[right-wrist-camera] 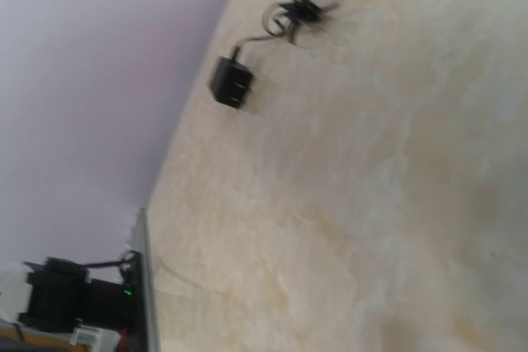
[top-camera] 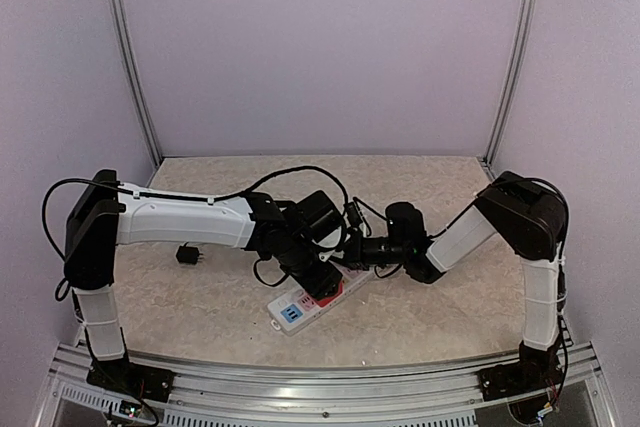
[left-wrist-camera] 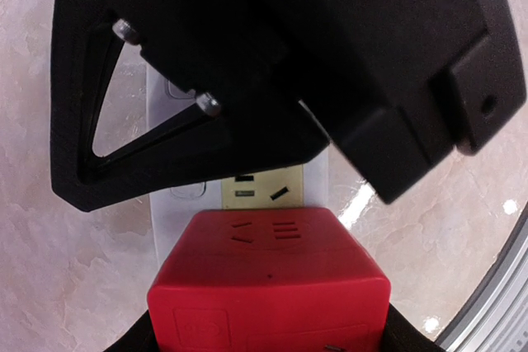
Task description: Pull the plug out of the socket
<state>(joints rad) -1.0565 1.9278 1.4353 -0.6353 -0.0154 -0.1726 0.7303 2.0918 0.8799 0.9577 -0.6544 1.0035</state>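
Observation:
The socket (top-camera: 296,307) is a white power strip lying at the front middle of the table, with a blue outlet face at its near end. A red block-shaped plug (top-camera: 330,290) sits on it. In the left wrist view the red plug (left-wrist-camera: 268,282) fills the bottom, with the strip's white edge (left-wrist-camera: 175,213) and a pale outlet face (left-wrist-camera: 264,187) just beyond. My left gripper (left-wrist-camera: 268,337) is shut on the plug, one black finger at each lower corner. I cannot tell whether the prongs are still in. My right gripper (top-camera: 352,250) hovers at the strip's far end; its fingers are hidden.
The right gripper's black body (left-wrist-camera: 289,63) hangs close over the strip in the left wrist view. A small black adapter (top-camera: 187,255) lies on the table at the left; it also shows in the right wrist view (right-wrist-camera: 231,82), with a grey cord. Metal frame rail (top-camera: 330,387) along the front.

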